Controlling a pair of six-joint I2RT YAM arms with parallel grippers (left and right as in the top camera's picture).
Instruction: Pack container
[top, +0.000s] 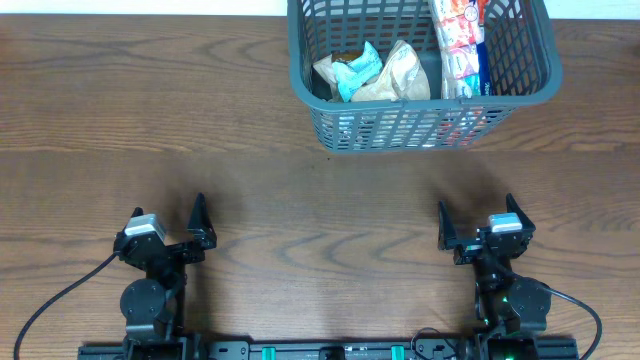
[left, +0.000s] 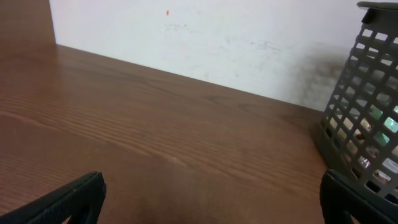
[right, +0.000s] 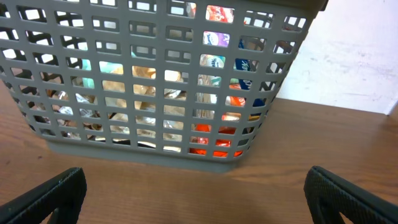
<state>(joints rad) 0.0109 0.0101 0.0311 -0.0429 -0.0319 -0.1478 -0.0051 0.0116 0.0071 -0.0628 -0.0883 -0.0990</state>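
Over wooden table, left hand and right hand gape wide, empty.

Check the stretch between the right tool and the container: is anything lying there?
Nothing: only bare wooden table lies between the right tool and the container, as the overhead and right wrist views both show.

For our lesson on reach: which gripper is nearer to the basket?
Right. The right gripper sits straight in front of the basket, facing its near wall; the left gripper is off beyond its left corner, farther away.
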